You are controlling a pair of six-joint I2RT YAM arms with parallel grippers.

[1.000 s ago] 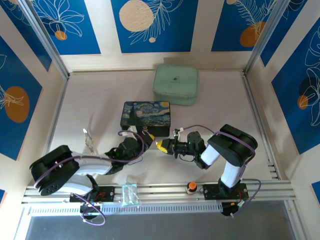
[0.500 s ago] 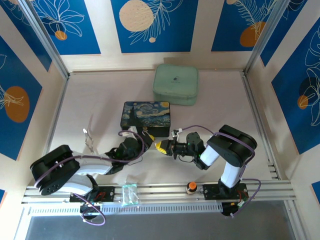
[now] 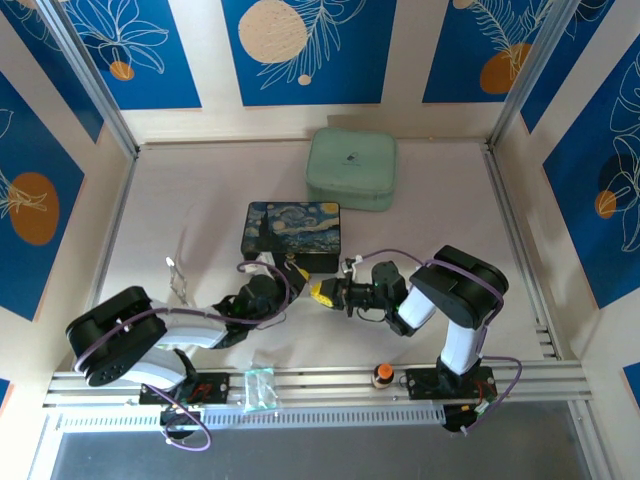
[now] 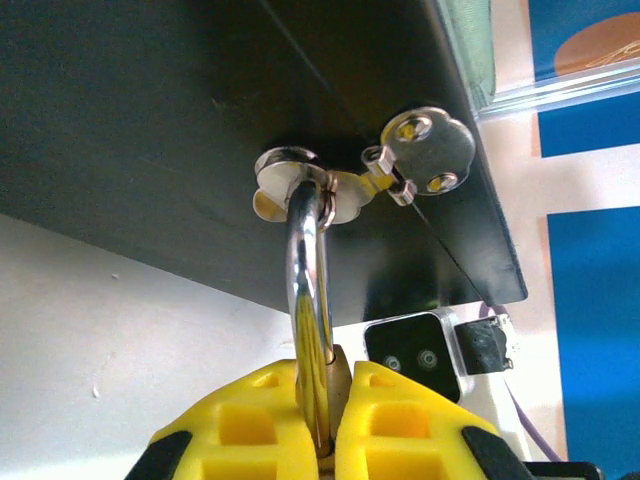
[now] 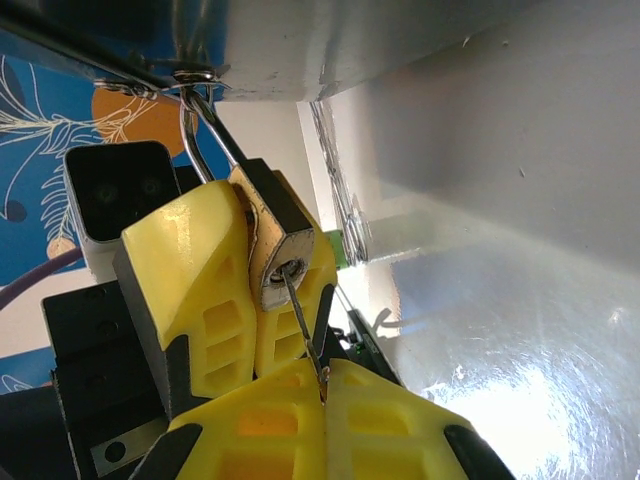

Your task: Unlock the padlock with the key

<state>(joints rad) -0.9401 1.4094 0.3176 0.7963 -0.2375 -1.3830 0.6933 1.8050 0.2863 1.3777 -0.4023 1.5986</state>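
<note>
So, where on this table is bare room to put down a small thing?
Bare table lies between the green case and the right rail, and left of the starry box toward the left wall. It is crowded just in front of that box: the left pincer grips the padlock and the right pincer grips the key in it.

The left fingers (image 4: 240, 420) partly hide the padlock (image 4: 310, 290) body, leaving its keyhole end and shackle in view. The key (image 5: 305, 325) head is buried between the right fingers (image 5: 250, 430), which the bottom edge crops.
</note>
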